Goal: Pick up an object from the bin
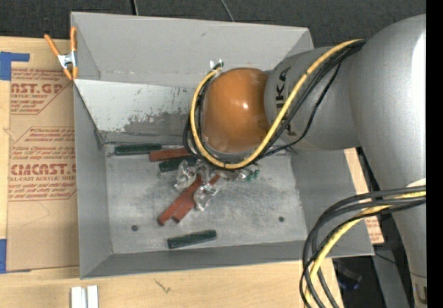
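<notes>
In the camera view, a grey metal bin [90, 182] is seen from above, set on a pale wooden bench [208, 286]. The silver arm [360, 92] is brought in from the right, and its wrist is capped by a rounded orange cover [235, 113], around which a yellow-and-black cable [299, 95] is looped. Below the cover, the pincer [196, 185] is held low over the middle of the bin floor.

Directly under the pincer two overlapping red-brown sticks are found, lying flat and slanted, with their lower ends pointed toward the bin's front left and their upper ends hidden among the metal parts of the pincer. The pincer is seen right at the upper part of these sticks. Whether the pincer is wide, narrow or closed on the sticks cannot be told, since its metal parts and the sticks overlap there.

Other things are scattered thinly on the floor. A third red-brown stick [169, 155] is laid near the back wall, just beside a long dark green stick [138, 149] to its left. A short dark green piece [168, 166] is placed just below those two, near the pincer. Another dark green stick [192, 238] is laid almost level near the front wall, well apart from the pincer. A small green thing [250, 175] is seen under the right edge of the orange cover; its kind cannot be made out.
</notes>
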Motion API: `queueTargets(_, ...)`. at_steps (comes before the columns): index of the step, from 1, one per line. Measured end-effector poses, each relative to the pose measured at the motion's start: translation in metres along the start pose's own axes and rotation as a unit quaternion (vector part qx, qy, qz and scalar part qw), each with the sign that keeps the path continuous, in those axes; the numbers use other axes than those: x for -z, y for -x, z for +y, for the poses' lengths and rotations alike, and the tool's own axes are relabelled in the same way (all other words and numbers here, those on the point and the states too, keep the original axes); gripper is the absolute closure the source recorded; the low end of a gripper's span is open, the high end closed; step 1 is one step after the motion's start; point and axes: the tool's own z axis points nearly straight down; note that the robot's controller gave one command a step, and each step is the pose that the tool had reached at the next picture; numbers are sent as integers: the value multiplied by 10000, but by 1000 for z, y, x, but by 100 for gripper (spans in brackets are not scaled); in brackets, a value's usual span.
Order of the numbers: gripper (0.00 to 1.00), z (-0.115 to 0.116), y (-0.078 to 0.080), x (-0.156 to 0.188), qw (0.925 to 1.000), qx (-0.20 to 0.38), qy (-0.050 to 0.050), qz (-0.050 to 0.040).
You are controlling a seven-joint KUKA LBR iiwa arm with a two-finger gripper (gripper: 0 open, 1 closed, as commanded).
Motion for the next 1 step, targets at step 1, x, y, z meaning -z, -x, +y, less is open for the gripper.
queueTargets(1,100,5,-15,154,9997,-237,-26,-23)
